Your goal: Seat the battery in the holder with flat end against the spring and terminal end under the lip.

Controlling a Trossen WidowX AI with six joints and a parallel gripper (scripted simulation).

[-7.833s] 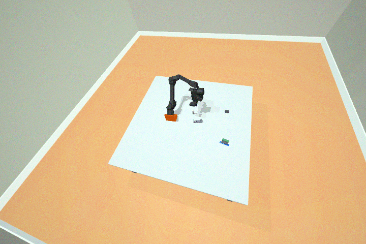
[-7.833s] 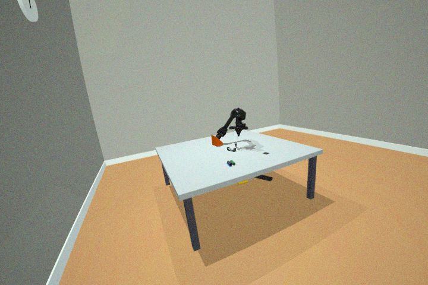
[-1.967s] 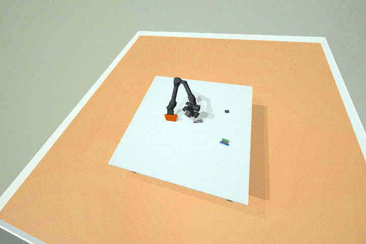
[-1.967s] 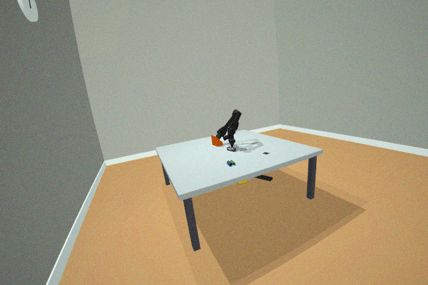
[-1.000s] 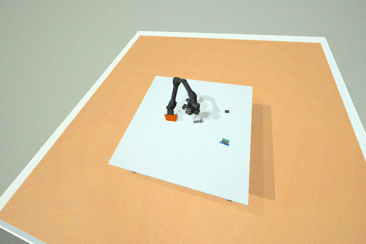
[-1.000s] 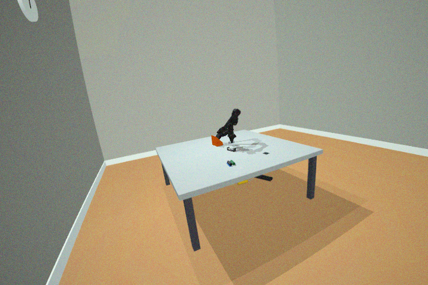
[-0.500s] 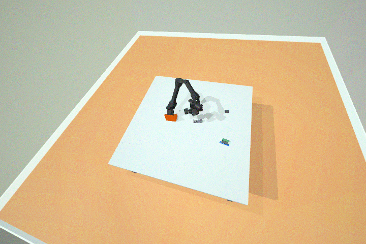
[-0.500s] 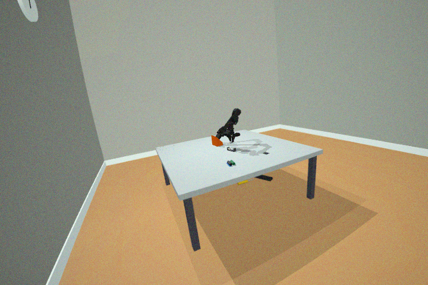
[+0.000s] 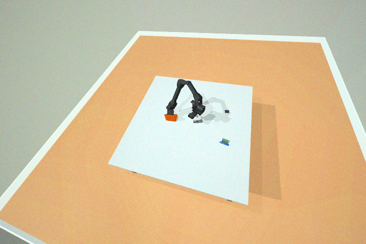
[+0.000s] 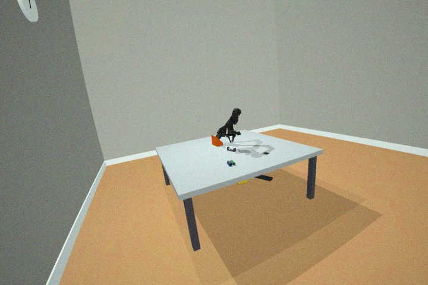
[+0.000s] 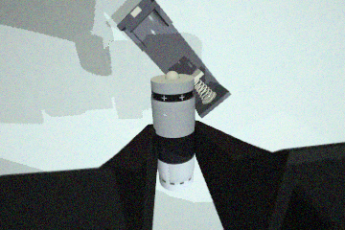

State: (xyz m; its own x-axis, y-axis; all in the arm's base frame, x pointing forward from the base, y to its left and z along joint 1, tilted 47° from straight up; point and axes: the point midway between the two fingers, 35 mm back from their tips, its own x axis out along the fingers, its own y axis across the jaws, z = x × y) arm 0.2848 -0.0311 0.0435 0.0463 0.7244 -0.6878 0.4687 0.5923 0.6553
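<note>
My gripper (image 11: pixel 172 129) (image 10: pixel 232 140) is shut on the battery, one dark finger on each side. The battery (image 11: pixel 173 117) is light grey and white with a dark band, and its terminal knob points to the top of the wrist view. The grey holder (image 11: pixel 167 45) (image 9: pixel 197 121) (image 10: pixel 234 149) lies on the table beyond it, turned diagonally. Its spring (image 11: pixel 205 91) is at the lower right end, close behind the battery's terminal end in the wrist view. The battery is outside the holder and appears raised; the exact height is unclear.
A small dark block (image 9: pixel 226 111) (image 10: pixel 266 153) lies on the white table (image 9: pixel 175 152) (image 10: pixel 194 168). Green, dark and blue items (image 9: pixel 225 141) (image 10: pixel 230 163) lie together farther from the arm. The arm's orange base (image 9: pixel 170 117) (image 10: pixel 216 141) stands beside the holder area.
</note>
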